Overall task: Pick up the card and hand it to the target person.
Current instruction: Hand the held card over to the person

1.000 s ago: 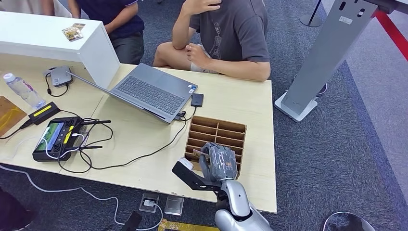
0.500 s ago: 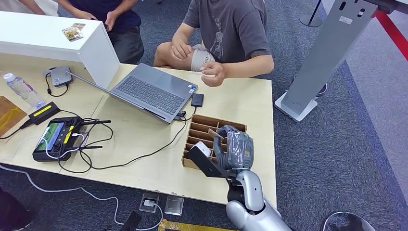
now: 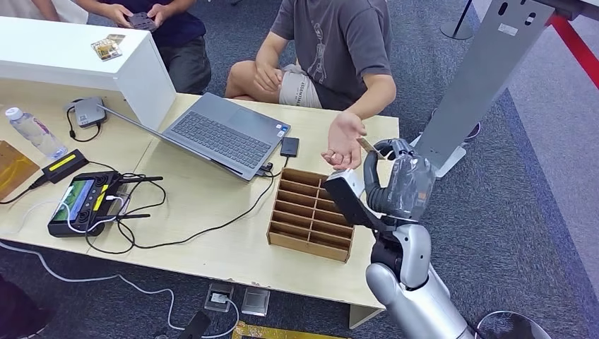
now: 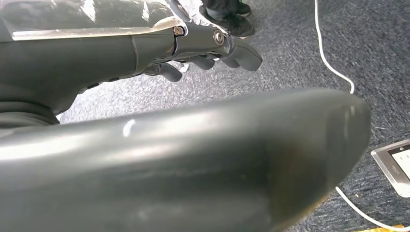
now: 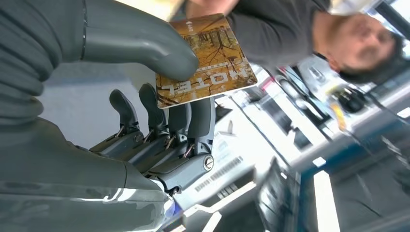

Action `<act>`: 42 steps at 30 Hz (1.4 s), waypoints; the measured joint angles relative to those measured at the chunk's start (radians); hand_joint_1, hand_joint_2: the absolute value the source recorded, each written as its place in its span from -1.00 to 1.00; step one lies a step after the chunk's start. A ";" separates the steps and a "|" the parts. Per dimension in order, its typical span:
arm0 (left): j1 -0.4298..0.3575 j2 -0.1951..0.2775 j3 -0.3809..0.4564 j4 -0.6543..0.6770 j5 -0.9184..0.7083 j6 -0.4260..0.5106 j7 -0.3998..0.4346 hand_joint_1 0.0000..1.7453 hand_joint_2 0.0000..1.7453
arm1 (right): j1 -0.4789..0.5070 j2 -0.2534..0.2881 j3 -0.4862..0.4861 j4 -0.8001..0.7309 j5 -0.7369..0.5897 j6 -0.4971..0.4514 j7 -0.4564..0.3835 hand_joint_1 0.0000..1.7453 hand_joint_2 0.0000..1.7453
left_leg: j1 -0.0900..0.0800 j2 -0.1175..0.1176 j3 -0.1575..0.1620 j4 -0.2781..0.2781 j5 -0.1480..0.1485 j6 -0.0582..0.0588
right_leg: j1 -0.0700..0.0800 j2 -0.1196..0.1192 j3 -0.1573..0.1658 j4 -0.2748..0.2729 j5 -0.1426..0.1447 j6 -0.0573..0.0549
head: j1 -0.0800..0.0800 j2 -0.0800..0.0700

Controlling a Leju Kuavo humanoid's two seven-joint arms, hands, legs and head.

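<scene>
Much of the left wrist view is being blocked by a blurred grey curved surface close to the lens; behind it the left hand (image 4: 208, 46) is hanging over grey carpet with its dark fingers (image 4: 241, 53) curled loosely and nothing in them. A white cable and the corner of a floor plate are showing beside it, cut off at the frame edge.

In the head view the table (image 3: 212, 240) is running out of frame on the left, and the seated person (image 3: 332, 42) is cut off above the shoulders. The right wrist view background is smeared and turned, so little behind the card can be made out.

The person is reaching an open hand (image 3: 344, 141), palm up, over the far right corner of the table. The right hand (image 3: 399, 180) is being held up past the table's right edge, just beside that palm. It is pinching the card (image 5: 205, 60) between the thick thumb (image 5: 140, 43) and the dark fingers (image 5: 193, 121); the other fingers are curled behind it. The card is brown-gold with a tree pattern and the word HOTEL printed on it. In the head view the card (image 3: 367, 145) is appearing as a thin tan edge touching or nearly touching the person's fingertips; which, I cannot tell.

The wooden divider tray (image 3: 311, 212) is sitting on the table below the raised hand. The open laptop (image 3: 226, 134) is lying further left.
</scene>
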 joint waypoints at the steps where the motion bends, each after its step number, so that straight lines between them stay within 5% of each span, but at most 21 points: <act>1: 0.000 0.000 -0.001 0.000 -0.002 0.000 0.000 -1.00 -1.00 | -0.011 0.001 -0.008 -0.001 0.018 -0.002 -0.015 0.59 1.00 | 0.000 0.000 0.000 0.000 0.000 0.000 | 0.000 0.000 0.000 0.000 0.000 0.000 | 0.000 0.000; 13: 0.001 0.006 -0.027 0.000 -0.017 -0.011 0.001 -1.00 -1.00 | -0.124 0.059 -0.098 0.100 0.222 -0.001 -0.156 0.62 1.00 | 0.000 -0.001 -0.001 0.000 0.000 0.000 | 0.000 0.000 0.000 0.000 0.000 0.000 | 0.000 0.000; 21: 0.004 0.009 -0.089 0.000 0.140 0.005 0.037 -1.00 -1.00 | -0.181 0.102 -0.092 0.273 0.216 -0.001 -0.091 0.66 1.00 | 0.000 -0.001 -0.001 0.000 0.000 0.000 | 0.000 -0.001 0.000 0.001 0.000 0.000 | 0.000 0.000; 31: 0.007 0.012 -0.146 0.000 0.157 0.012 0.050 -1.00 -1.00 | -0.213 0.139 -0.075 0.419 0.230 -0.002 -0.109 0.60 1.00 | 0.000 -0.002 -0.002 0.000 0.001 0.001 | 0.000 -0.002 0.000 0.001 0.000 0.000 | 0.000 0.000; 33: 0.007 0.013 -0.154 0.000 0.159 0.012 0.051 -1.00 -1.00 | -0.218 0.148 -0.075 0.445 0.240 -0.002 -0.112 0.28 1.00 | 0.000 -0.002 -0.002 0.000 0.001 0.001 | 0.000 -0.002 0.000 0.001 0.000 0.000 | 0.000 0.000; 36: 0.007 0.016 -0.164 0.000 0.164 0.013 0.051 -1.00 -1.00 | -0.225 0.162 -0.075 0.484 0.267 -0.002 -0.108 -0.72 1.00 | 0.000 -0.002 -0.002 0.000 0.001 0.001 | 0.000 -0.002 0.000 0.001 0.000 0.000 | 0.000 0.000; 37: 0.007 0.017 -0.167 0.000 0.166 0.014 0.051 -1.00 -1.00 | -0.228 0.167 -0.075 0.497 0.275 -0.002 -0.105 -0.88 1.00 | 0.000 -0.002 -0.002 0.000 0.001 0.001 | 0.000 -0.002 0.000 0.001 0.000 0.000 | 0.000 0.000; 42: 0.007 0.021 -0.175 0.000 0.172 0.018 0.050 -1.00 -1.00 | -0.251 0.186 -0.070 0.566 0.268 -0.002 -0.091 -1.00 1.00 | 0.000 -0.002 -0.002 0.000 0.001 0.001 | 0.000 -0.002 0.000 0.001 0.000 0.000 | 0.000 0.000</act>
